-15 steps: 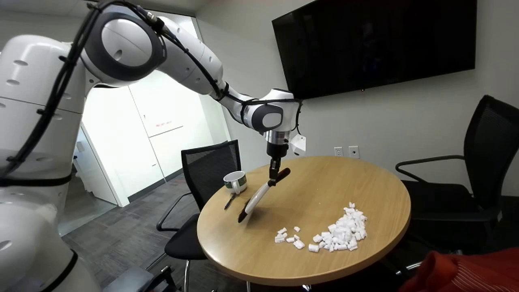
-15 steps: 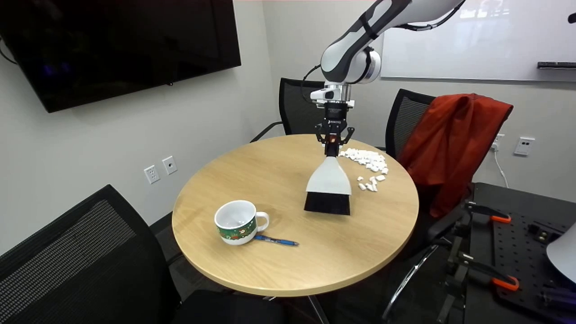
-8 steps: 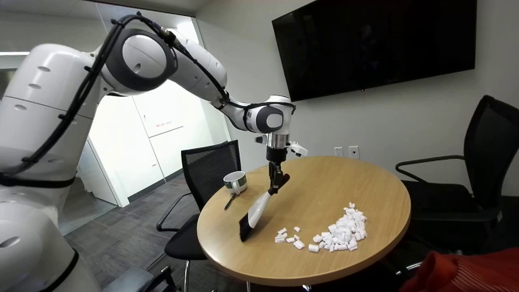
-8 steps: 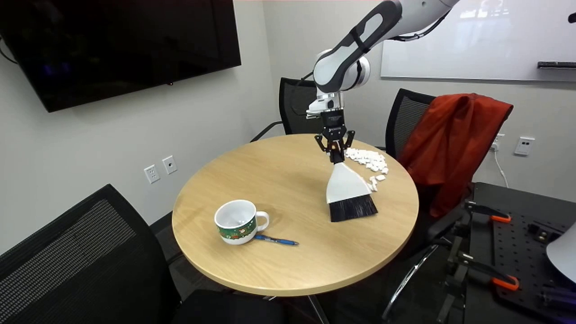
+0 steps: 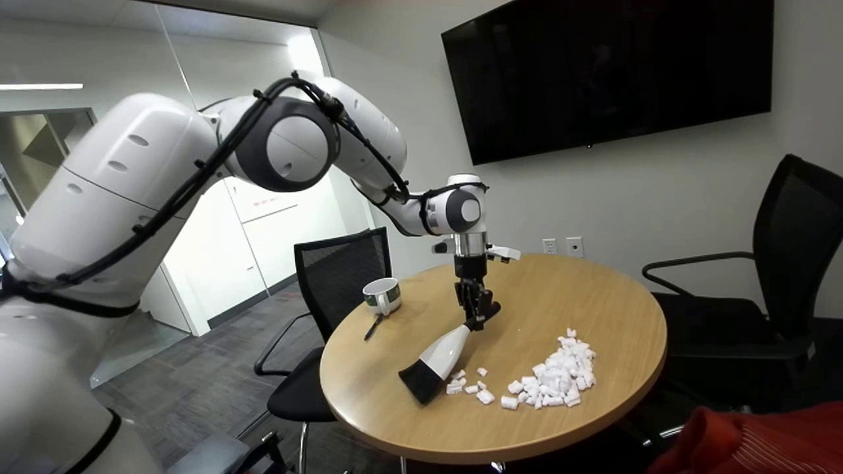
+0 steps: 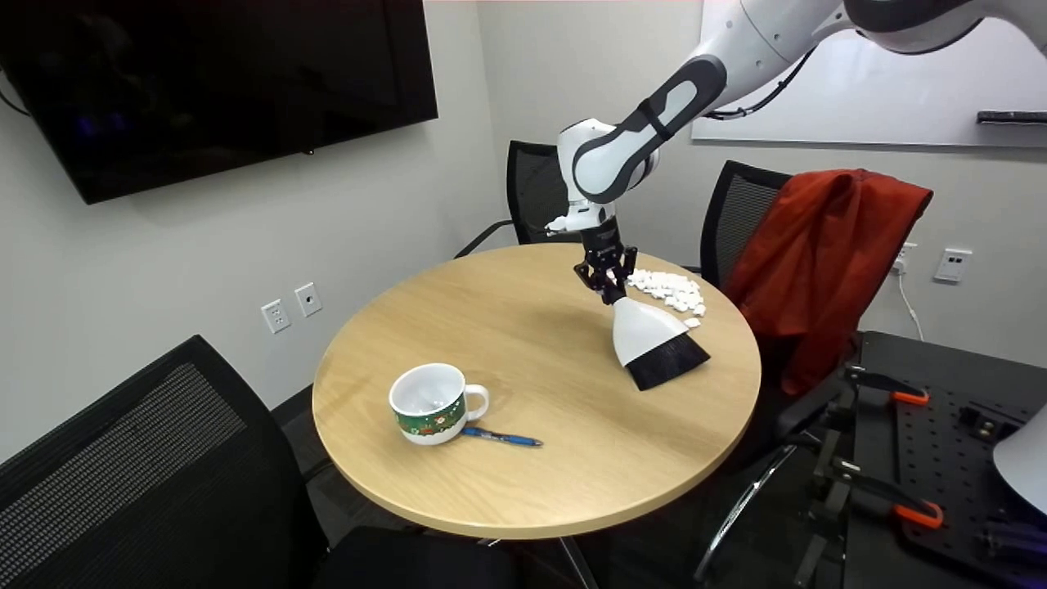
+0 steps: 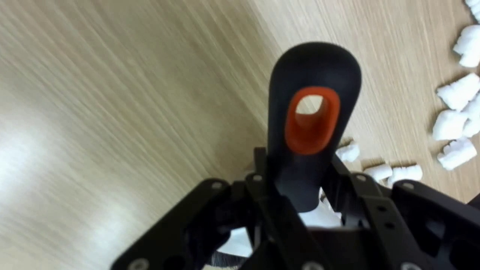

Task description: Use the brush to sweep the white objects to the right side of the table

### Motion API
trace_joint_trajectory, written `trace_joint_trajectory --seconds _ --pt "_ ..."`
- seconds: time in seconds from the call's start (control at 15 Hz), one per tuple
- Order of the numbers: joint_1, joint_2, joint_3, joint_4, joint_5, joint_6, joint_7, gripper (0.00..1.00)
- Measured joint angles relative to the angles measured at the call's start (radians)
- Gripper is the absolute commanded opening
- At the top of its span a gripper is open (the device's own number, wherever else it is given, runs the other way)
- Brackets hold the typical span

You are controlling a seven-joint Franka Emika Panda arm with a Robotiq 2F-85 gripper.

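Note:
The brush has a white head (image 5: pixel 446 350), black bristles and a dark handle with a red-rimmed hole (image 7: pixel 315 67). My gripper (image 5: pixel 479 319) is shut on the handle; it also shows in an exterior view (image 6: pixel 609 282) and the wrist view (image 7: pixel 298 168). The brush (image 6: pixel 642 327) slants down, bristles at or just above the round wooden table (image 5: pixel 527 303); contact is unclear. The white objects lie in a large pile (image 5: pixel 560 375) and a small cluster (image 5: pixel 471 389) beside the brush head. In an exterior view the brush hides most of that cluster, while the pile (image 6: pixel 667 288) shows behind.
A white and green mug (image 6: pixel 438 405) and a blue pen (image 6: pixel 503 438) stand and lie on the table; the mug (image 5: pixel 382 296) is also near the table's edge in an exterior view. Black chairs (image 5: pixel 342 276) surround the table, one with a red jacket (image 6: pixel 818 262).
My gripper has lowered and carried the brush toward the small cluster of white objects. The brush has turned, its bristles swinging toward the cluster's side. The white objects have not visibly moved.

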Motion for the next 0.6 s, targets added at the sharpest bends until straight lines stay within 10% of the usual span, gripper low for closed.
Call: trace_joint_trajectory --seconds 0.07,0.6 --pt "-0.017 0.028 0.020 0.019 -0.027 0.000 0.000 0.63" --pt "-0.039 0.107 0.031 0.088 -0.006 0.001 0.011 1.00"
